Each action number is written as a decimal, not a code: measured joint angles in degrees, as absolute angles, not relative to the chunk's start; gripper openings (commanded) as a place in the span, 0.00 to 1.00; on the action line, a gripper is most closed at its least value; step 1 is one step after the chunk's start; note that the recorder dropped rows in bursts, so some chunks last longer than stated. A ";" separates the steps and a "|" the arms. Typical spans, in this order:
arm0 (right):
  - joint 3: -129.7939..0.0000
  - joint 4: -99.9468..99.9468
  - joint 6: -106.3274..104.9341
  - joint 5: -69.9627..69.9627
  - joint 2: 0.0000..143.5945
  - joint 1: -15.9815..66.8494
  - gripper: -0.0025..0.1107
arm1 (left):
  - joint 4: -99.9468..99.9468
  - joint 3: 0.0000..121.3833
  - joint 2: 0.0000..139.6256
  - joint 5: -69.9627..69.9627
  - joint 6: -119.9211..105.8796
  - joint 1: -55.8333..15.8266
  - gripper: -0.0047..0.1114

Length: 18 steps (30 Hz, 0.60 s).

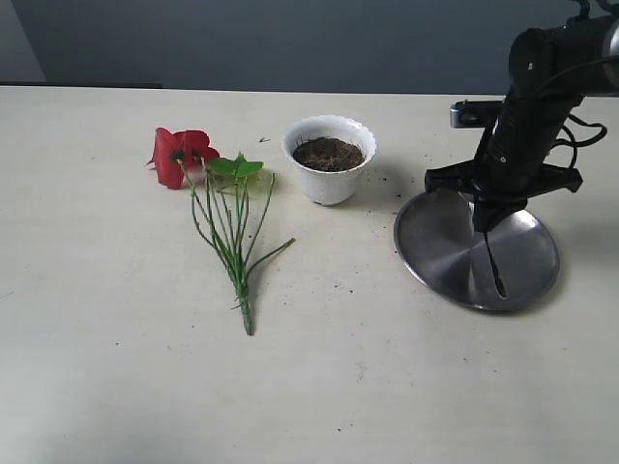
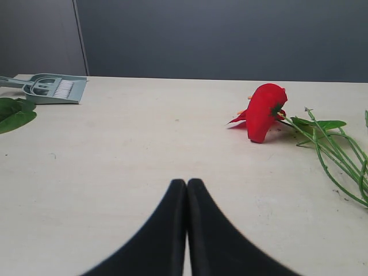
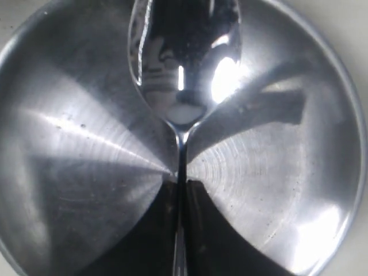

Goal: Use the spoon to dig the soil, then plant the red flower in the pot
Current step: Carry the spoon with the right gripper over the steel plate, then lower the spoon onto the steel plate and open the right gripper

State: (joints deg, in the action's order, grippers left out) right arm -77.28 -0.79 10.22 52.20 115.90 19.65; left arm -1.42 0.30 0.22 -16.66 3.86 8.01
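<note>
1. Right end effector (image 3: 180, 198) sits low over the round steel plate (image 1: 435, 242), jaws pinched on the spoon (image 3: 183, 63) handle, with the bowl over the plate.
2. Left end effector (image 2: 187, 187) is fully closed with nothing in it, low over the bare tabletop (image 1: 116, 367).
3. The white pot (image 1: 330, 184) stands just left of the plate, with dark soil (image 1: 329, 153) inside.
4. The red flower (image 1: 180, 155) lies flat left of the pot, stems pointing toward the camera.
5. A small grey dustpan (image 2: 54, 89) shows in the left wrist view.
</note>
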 measured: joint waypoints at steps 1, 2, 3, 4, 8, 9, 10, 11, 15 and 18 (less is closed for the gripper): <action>-78.19 -0.79 10.07 52.88 115.90 19.65 0.02 | -1.42 0.30 0.22 -16.66 3.86 8.01 0.04; -79.15 -0.79 10.08 53.53 115.90 19.65 0.02 | -1.42 0.30 0.22 -16.66 3.86 8.01 0.04; -79.92 -0.68 10.08 54.14 115.90 19.65 0.02 | -1.42 0.30 0.22 -16.66 3.86 8.01 0.04; -80.85 -0.68 10.08 54.99 116.15 19.65 0.02 | -1.42 0.30 0.22 -16.66 3.86 8.01 0.04; -83.46 -0.68 10.08 58.48 117.89 19.65 0.02 | -1.42 0.30 0.22 -16.66 3.86 8.01 0.04; -83.60 -0.68 10.08 59.02 118.27 19.65 0.02 | -1.42 0.30 0.22 -16.66 3.86 8.01 0.04; -83.84 -0.43 10.08 59.64 118.92 19.65 0.02 | -1.42 0.30 0.22 -16.66 3.86 8.01 0.04; -83.88 0.00 10.08 59.95 119.15 19.65 0.02 | -1.42 0.30 0.22 -16.66 3.86 8.01 0.04; -83.88 0.62 10.08 60.20 119.77 19.65 0.02 | -1.42 0.30 0.22 -16.66 3.86 8.01 0.04; -83.97 0.62 10.08 59.99 119.77 19.65 0.02 | -1.42 0.30 0.22 -16.66 3.86 8.01 0.04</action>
